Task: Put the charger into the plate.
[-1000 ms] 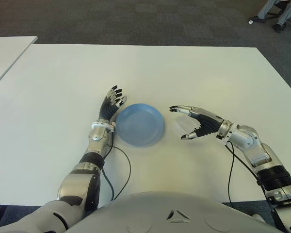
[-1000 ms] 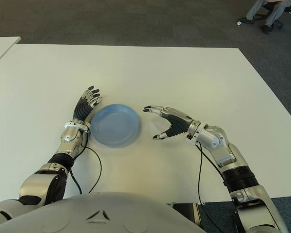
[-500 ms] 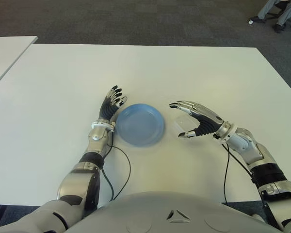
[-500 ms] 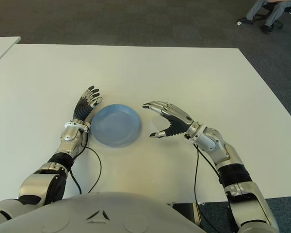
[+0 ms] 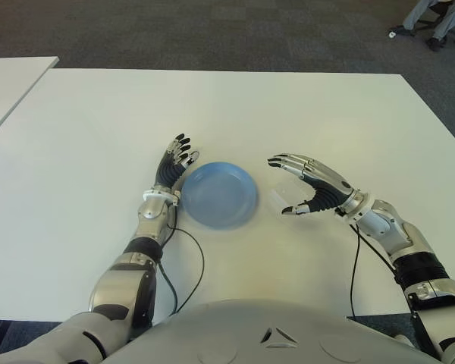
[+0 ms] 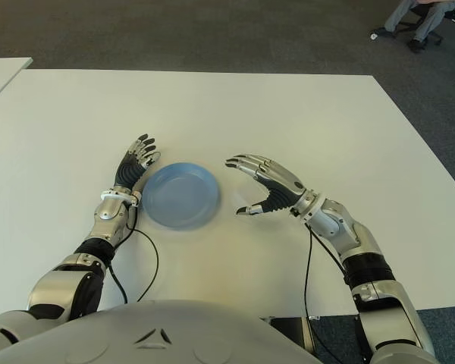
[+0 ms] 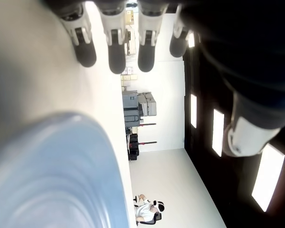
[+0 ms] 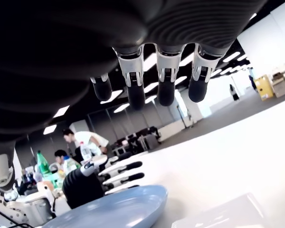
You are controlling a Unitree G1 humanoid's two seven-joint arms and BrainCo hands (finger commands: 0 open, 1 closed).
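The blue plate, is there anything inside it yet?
Nothing lies inside the round blue plate. The pale white charger sits on the white table beside it, partly covered by the open right hand above it. The left hand shows at the plate's other side.

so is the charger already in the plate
No, the blue plate holds nothing; the white charger lies on the table beside it, under the open right hand.
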